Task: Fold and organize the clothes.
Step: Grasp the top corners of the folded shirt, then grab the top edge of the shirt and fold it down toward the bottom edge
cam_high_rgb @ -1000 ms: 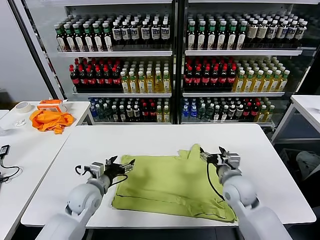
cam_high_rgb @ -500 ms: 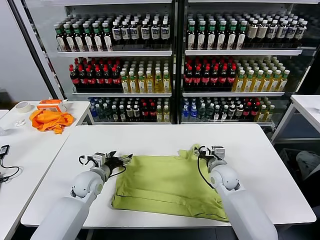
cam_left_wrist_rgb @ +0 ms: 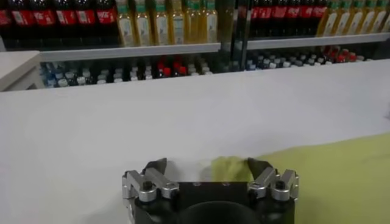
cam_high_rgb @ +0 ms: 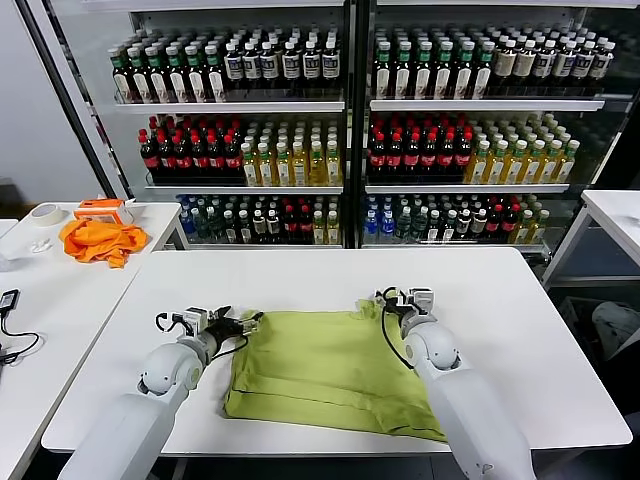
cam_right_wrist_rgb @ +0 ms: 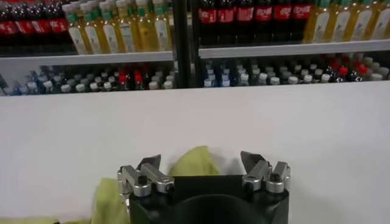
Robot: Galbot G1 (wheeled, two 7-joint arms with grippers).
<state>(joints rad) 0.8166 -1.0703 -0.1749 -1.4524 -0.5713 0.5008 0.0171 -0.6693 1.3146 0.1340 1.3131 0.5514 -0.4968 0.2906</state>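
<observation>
The lime-green T-shirt point(cam_high_rgb: 325, 365) lies flat on the white table point(cam_high_rgb: 300, 275), in the middle near the front. My left gripper point(cam_high_rgb: 248, 320) is open at the shirt's far left corner; a bit of green cloth point(cam_left_wrist_rgb: 228, 165) sits between its spread fingers, not pinched. My right gripper point(cam_high_rgb: 385, 300) is open at the shirt's far right corner; a raised fold of green cloth point(cam_right_wrist_rgb: 194, 162) shows between its fingers, not pinched.
A second white table point(cam_high_rgb: 40, 290) stands to the left with an orange cloth point(cam_high_rgb: 98, 240), a tape roll point(cam_high_rgb: 45, 213) and a cable point(cam_high_rgb: 10, 330). A glass-door fridge full of bottles point(cam_high_rgb: 345, 120) stands behind. Another table edge point(cam_high_rgb: 615, 215) is at far right.
Both grippers have moved away from me to the shirt's far corners. The right one went from the shirt's right edge down and inward; the raised sleeve there has dropped lower.
</observation>
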